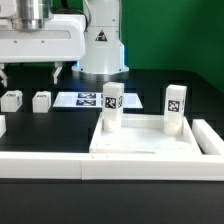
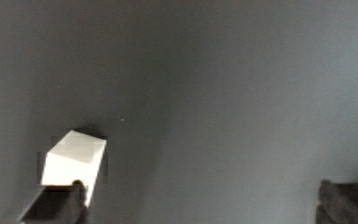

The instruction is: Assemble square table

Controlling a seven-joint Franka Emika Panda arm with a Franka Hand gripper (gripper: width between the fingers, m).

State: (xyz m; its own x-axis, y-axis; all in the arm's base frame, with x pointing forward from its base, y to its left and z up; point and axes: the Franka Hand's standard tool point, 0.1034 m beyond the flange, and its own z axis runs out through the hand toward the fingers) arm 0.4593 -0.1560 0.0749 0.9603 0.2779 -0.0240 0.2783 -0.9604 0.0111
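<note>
Square table slab (image 1: 140, 143) is smooth white plastic, lying flat against the low border wall (image 1: 40, 165). Two blocky tagged legs, the near leg (image 1: 112, 108) and the far leg (image 1: 174, 110), stand upright on it. Two loose legs (image 1: 41, 100) sit on the matte black table (image 1: 160, 80). The gripper (image 1: 30, 72) hangs pointing down near them, jaws wide apart, holding nothing.
</note>
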